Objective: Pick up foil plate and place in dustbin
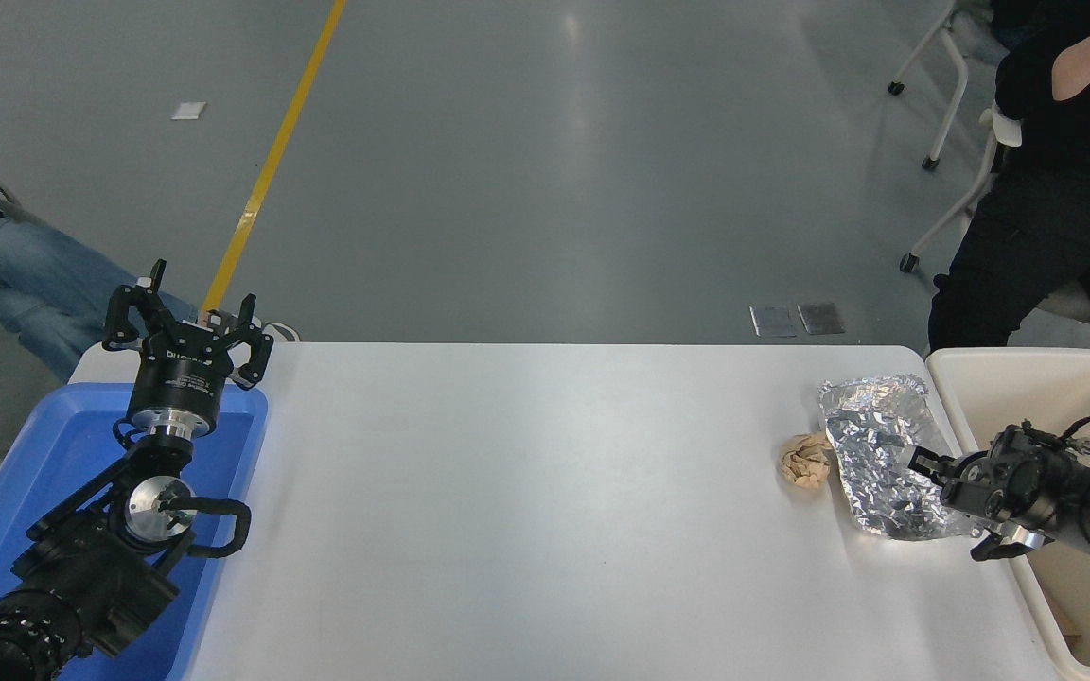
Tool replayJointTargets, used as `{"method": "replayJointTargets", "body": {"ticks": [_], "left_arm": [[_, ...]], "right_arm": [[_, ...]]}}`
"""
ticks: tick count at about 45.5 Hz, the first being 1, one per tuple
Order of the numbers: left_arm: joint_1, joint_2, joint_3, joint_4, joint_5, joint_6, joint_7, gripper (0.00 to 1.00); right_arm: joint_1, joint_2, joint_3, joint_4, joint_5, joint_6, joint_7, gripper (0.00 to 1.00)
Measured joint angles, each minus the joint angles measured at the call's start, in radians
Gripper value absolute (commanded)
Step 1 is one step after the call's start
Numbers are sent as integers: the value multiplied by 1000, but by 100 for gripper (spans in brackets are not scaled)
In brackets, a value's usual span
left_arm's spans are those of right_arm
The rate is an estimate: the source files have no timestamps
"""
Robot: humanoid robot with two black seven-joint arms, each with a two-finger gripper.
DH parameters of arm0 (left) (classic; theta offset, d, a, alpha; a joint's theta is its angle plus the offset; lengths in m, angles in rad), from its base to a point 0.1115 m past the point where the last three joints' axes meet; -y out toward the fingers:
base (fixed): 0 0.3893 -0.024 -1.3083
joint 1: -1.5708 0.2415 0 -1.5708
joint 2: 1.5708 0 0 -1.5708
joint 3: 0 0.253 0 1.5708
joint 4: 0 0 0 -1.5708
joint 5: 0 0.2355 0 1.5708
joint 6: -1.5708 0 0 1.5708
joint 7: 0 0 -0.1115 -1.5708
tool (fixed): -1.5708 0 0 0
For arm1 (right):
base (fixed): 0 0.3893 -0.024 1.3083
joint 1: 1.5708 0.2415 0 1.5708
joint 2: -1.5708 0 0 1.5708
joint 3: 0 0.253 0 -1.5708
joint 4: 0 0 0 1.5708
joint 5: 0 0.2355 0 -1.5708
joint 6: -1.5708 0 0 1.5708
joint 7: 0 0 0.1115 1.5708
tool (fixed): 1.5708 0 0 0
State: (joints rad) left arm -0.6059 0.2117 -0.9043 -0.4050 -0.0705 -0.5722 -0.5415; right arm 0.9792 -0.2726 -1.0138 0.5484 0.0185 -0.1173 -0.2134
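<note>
The foil plate, shiny and crinkled, lies flat near the table's right edge. The cream dustbin stands just right of it, off the table's edge. My right gripper comes in from the right over the dustbin's left rim. It is open, with one finger over the plate's near right part and the other near the plate's near right corner. It holds nothing. My left gripper is parked at the lower left, open and empty, pointing up over the blue tray.
A small crumpled tan paper ball lies against the foil plate's left side. A blue tray sits at the table's left end. A person in black sits at the top right, another in jeans at the left.
</note>
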Motion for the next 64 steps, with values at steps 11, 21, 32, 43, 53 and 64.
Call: {"method": "replayJointTargets", "body": {"ticks": [11,21,32,43,53,64], "left_arm": [[0,0,0,0,0,0,0,99],[0,0,0,0,0,0,0,99],[0,0,0,0,0,0,0,99],[0,0,0,0,0,0,0,99],[0,0,0,0,0,0,0,99],[0,0,0,0,0,0,0,99]], "right_arm": [[-23,4,3,-6,-10,-34,1,29],[-26,5,4,-1,-46,-46,2,28],[-17,6,6,4,-62,-51,11,9],[-6,3,27,10,-67,-44,33,0],[23,-21,35,18,-68,-26,52,0],[119,-94,38,47,-69,-2,60,0]]}}
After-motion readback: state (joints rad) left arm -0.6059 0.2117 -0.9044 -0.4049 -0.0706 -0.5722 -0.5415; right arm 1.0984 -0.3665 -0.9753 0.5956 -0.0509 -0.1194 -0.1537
